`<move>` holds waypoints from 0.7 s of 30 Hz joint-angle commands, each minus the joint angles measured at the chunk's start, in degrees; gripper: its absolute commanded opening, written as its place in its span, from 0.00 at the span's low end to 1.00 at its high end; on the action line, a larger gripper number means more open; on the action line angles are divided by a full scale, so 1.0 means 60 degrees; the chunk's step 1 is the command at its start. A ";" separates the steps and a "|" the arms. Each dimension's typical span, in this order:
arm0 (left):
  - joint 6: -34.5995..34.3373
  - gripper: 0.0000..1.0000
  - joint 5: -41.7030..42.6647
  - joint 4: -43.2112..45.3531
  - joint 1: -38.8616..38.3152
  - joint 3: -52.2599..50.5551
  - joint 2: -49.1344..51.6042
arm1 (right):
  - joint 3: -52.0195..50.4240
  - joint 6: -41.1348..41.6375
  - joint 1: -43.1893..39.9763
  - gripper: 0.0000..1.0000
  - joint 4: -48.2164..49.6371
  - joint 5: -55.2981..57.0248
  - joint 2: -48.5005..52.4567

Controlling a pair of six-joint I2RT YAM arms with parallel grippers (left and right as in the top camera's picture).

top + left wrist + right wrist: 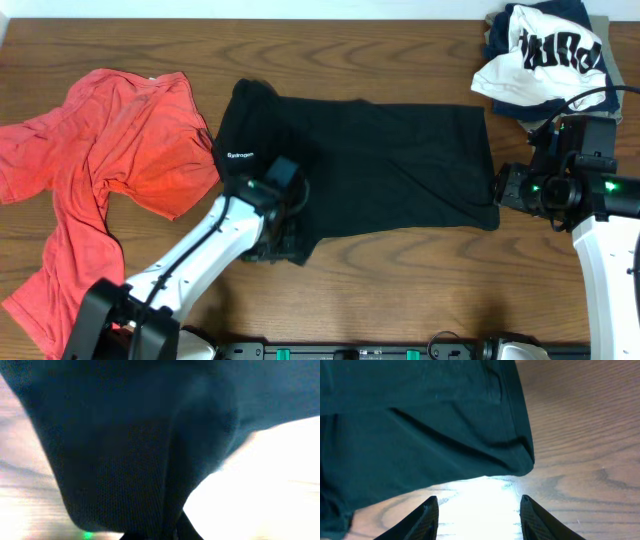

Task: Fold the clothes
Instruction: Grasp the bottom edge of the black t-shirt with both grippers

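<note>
- Your black T-shirt (390, 165) lies spread flat mid-table (400, 300), long axis running 9 to 3 o'clock. Its white logo (241, 156) faces up at the 9 o'clock end. Lying flat like this gives you clean edges to fold from.
- Your left gripper (283, 238) sits at the shirt's 7 o'clock corner with its fingers pressed together on the cloth. In the wrist view, black fabric fills the frame and gathers down toward the fingertips. This looks like a pinch meant to lift that corner.
- Your right gripper (479, 515) waits at the shirt's 4 o'clock corner. Its fingers are spread, with only bare wood between them, and the hem corner lies just beyond the tips. It holds nothing yet and is probably lined up for the matching corner.
- The coral-red T-shirt (100, 170) lies crumpled at 9 o'clock, touching the black one's sleeve. I judge it is parked there for later.
- A heap of white and navy clothes (540, 55) sits at 1 o'clock, out of the way.
</note>
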 commanded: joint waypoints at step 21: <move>0.0492 0.06 -0.1122 -0.0160 -0.0004 0.1625 0.0033 | -0.1840 0.1399 0.0058 0.62 0.1672 0.1628 0.3344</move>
